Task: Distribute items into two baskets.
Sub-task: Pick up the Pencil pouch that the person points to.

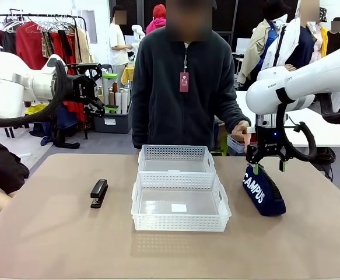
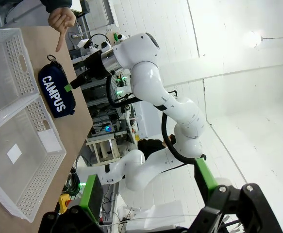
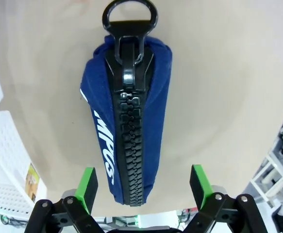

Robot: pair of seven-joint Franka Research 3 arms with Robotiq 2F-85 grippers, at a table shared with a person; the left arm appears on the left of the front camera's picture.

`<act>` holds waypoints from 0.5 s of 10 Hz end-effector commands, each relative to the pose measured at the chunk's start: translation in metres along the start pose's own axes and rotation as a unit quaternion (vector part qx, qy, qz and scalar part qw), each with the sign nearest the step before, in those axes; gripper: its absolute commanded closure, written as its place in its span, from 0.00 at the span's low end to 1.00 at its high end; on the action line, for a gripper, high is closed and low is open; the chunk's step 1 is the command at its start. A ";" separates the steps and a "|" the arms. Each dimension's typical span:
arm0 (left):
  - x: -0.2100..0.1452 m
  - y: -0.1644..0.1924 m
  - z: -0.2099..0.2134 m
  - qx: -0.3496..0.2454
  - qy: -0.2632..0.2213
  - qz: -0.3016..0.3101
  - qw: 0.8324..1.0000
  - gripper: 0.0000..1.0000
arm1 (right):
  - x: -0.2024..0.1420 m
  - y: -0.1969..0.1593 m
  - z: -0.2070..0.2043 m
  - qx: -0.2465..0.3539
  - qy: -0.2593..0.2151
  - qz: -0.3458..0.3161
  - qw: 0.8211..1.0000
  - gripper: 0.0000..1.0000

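Note:
The navy pouch [image 1: 264,191] with white lettering lies on the table right of the baskets. My right gripper [image 1: 268,168] hangs open just above its far end. In the right wrist view the pouch [image 3: 129,116] lies lengthwise, zip up, between the green pads [image 3: 87,189]. The black stapler [image 1: 98,193] lies on the table left of the baskets. The near basket [image 1: 180,202] has a white bottom label; the far basket [image 1: 176,158] touches it behind. Both hold nothing. My left gripper [image 1: 98,87] is open, raised high at the left. In the left wrist view the person's hand [image 2: 61,22] points a finger down at the pouch [image 2: 56,90].
A person in a dark fleece stands at the far edge of the table, hand [image 1: 240,129] by the right arm. A sleeve [image 1: 0,169] rests at the table's left edge. Bare tabletop [image 1: 53,239] surrounds the stapler and lies in front of the baskets.

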State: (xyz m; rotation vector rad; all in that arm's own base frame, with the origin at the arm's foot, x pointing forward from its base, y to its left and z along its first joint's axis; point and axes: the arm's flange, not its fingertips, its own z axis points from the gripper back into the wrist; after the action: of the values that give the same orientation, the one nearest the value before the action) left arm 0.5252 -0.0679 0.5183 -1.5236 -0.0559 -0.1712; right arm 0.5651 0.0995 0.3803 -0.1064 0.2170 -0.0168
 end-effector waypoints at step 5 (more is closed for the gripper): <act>0.000 -0.002 0.000 0.000 0.000 -0.002 1.000 0.00 | -0.007 0.003 -0.019 0.032 -0.046 0.038 0.998 0.55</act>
State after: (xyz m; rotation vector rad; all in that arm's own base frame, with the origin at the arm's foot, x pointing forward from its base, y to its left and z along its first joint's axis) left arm 0.5253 -0.0679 0.5182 -1.5237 -0.0558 -0.1711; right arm 0.5637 0.1045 0.3613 -0.0715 0.1533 0.0318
